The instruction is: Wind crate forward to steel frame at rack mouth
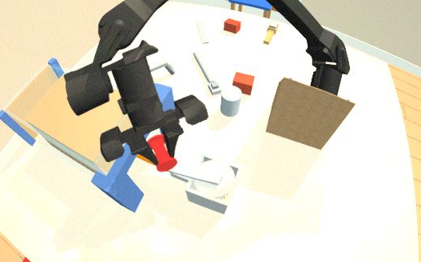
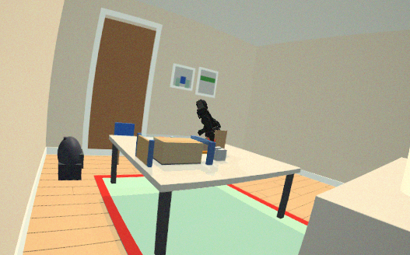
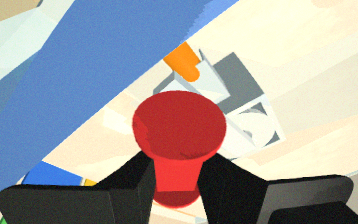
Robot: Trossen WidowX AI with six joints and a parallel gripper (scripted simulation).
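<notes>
My gripper is shut on the red grip of the winch handle. The handle's pale crank arm reaches over the grey winch, its far end at the winch top; the key and hole are hidden. The grip is on the side towards the blue frame. An orange strap runs between frame and winch. The tan crate sits flat behind the frame; a narrow gap seems to show in the exterior view.
A brown upright board stands right of the winch. A grey cylinder and a red block stand behind it. A long grey tool, a grey bracket, a second red block and a yellow tool lie farther back.
</notes>
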